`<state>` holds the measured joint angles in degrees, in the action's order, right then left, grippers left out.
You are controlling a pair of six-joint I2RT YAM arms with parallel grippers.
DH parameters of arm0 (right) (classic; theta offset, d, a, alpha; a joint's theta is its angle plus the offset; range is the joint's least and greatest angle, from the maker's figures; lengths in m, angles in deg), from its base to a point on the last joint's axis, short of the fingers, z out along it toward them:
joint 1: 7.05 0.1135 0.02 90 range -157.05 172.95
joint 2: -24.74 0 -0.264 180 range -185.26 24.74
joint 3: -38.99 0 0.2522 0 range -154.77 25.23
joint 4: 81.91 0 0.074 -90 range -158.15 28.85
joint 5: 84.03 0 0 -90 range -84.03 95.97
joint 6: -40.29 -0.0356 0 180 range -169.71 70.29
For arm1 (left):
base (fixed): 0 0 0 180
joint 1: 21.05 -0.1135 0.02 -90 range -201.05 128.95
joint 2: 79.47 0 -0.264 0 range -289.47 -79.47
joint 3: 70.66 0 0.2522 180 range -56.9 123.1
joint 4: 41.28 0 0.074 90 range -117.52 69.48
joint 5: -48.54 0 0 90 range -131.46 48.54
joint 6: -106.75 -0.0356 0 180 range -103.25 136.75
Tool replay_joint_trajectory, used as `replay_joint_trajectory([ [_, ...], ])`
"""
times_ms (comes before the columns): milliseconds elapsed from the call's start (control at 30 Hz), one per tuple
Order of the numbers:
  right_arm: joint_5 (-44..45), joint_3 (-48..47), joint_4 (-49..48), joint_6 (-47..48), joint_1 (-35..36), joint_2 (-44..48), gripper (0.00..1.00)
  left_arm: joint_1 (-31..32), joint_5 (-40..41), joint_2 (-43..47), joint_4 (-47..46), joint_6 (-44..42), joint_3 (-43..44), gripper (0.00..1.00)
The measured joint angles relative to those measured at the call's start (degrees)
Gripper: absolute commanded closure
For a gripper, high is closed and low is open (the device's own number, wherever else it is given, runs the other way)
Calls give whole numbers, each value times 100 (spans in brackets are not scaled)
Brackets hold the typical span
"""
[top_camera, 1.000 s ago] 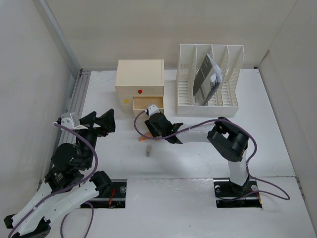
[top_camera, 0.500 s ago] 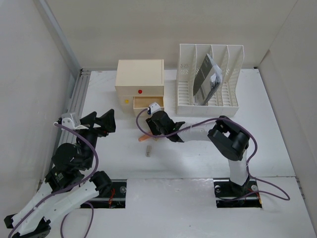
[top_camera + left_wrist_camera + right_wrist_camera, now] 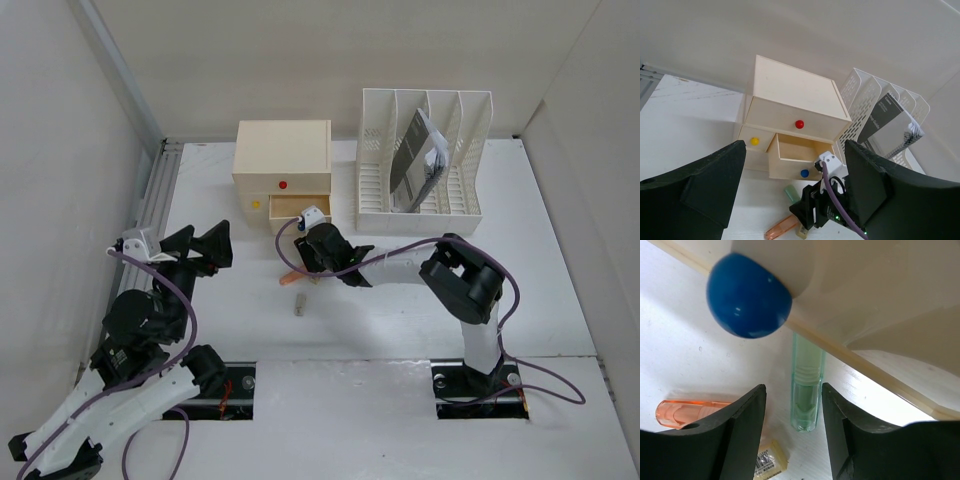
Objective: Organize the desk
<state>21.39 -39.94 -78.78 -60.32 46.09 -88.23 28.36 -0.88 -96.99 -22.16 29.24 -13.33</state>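
plain off-white back wall [image 3: 300,60], with a matching left side panel [image 3: 50,150] and right side panel [image 3: 600,180], closes in the scene on three sides. a grey metal strip [image 3: 118,68] runs up the left corner. soft, even light, faint shadows.

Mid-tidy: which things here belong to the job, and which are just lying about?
Job, likely: desk; green tube; orange tube; small block; open blue-knob drawer.
Lying about: file rack; booklets standing in it.

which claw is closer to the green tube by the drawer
Right. The right claw is just above the green tube, which shows between its fingers; the left claw is far off to the tube's left.
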Motion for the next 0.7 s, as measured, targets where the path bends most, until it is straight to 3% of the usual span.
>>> replay_joint_trajectory([
  [233, -116, 0, -11, -20, -24, 0, 54, 0, 0, 52, -17, 0, -2, 22],
  [700, 175, -39, 166, -105, -24, 2, 55, 0, 2, 92, -35, 0, -4, 22],
])
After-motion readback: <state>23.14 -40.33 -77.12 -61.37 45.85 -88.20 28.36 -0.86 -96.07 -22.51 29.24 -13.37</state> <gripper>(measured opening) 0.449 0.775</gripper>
